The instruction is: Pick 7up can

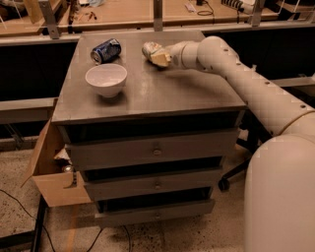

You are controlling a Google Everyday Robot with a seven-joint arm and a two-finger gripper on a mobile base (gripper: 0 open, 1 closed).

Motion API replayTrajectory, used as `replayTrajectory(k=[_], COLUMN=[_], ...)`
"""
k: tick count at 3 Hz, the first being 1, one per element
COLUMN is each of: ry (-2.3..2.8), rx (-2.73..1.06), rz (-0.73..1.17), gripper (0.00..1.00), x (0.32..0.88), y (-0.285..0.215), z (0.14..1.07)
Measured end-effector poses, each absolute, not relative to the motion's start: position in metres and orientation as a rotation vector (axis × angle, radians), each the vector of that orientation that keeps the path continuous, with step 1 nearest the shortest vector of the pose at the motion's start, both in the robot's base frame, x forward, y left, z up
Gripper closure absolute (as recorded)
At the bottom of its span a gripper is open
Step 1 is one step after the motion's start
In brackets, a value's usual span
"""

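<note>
Three things lie on the grey desk (167, 96), which has three drawers (156, 151) stacked in its front: a white bowl (106, 79), a dark blue can (106, 50) and the 7up can (149, 48). The bowl stands upright near the left front part of the top. The dark blue can lies on its side just behind the bowl, close to the back left corner, with its silver end turned toward the left front. The 7up can, pale and silvery with faint markings, rests near the back edge of the top, right of the dark blue can and well apart from the bowl. The tool (158, 56) is right at the 7up can, meeting it from the can's right side, its tan tip low against the desk surface. Whether the tool is clenched on the can or released cannot be told. The white arm (236, 74) reaches in from the right, stretching over the back right part of the desk, and leads down to the robot's bulky white body (280, 197) at the lower right. An open cardboard box (49, 172) sits on the floor against the left side of the desk. Behind the desk runs a wooden bench (123, 15).
</note>
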State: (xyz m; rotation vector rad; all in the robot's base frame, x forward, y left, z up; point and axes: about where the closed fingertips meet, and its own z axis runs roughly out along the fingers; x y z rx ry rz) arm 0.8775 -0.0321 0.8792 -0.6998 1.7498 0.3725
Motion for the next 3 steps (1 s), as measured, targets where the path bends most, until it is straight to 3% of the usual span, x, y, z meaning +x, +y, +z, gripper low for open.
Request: replayTrajectory(k=[1, 3], ry=[1.700, 1.631], rx=[-0.701, -0.705], rz=[0.340, 0.302], gripper=[1.00, 1.00], x=[0.876, 0.860], y=[-0.039, -0.046], z=[0.905, 0.945])
